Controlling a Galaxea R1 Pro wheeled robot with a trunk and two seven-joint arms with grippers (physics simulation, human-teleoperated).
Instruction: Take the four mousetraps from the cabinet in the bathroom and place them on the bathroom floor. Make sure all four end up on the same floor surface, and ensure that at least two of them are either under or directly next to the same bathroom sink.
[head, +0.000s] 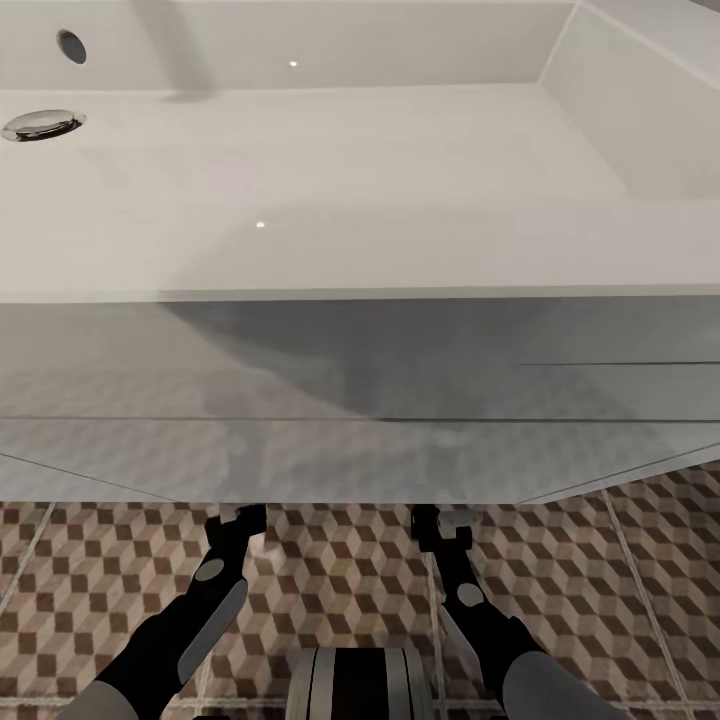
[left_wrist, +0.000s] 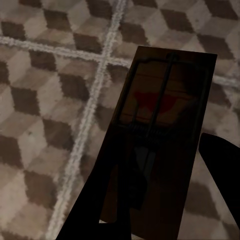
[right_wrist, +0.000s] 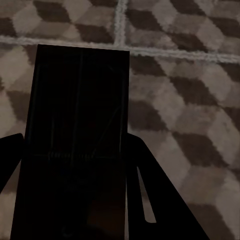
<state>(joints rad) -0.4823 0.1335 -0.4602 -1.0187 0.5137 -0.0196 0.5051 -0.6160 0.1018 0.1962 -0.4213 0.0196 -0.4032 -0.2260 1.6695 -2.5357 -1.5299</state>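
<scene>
Wide white bathroom sink (head: 330, 190) overhead in the head view, chrome drain (head: 40, 124) at its far left, white vanity front (head: 300, 400) below. Both arms reaching under it, wrists lost past the vanity's lower edge. Left pincer (left_wrist: 165, 200) clamped on a mousetrap (left_wrist: 162, 135) (red patch under its wire bar), held above the bathroom floor (left_wrist: 45, 110). Right pincer (right_wrist: 75, 190) likewise closed on a second mousetrap (right_wrist: 77, 110), dark and hard to read, over cube-patterned tiles (right_wrist: 190, 100).

Cube-patterned bathroom floor (head: 330, 590) — pale grout lines (brown, tan, white).
</scene>
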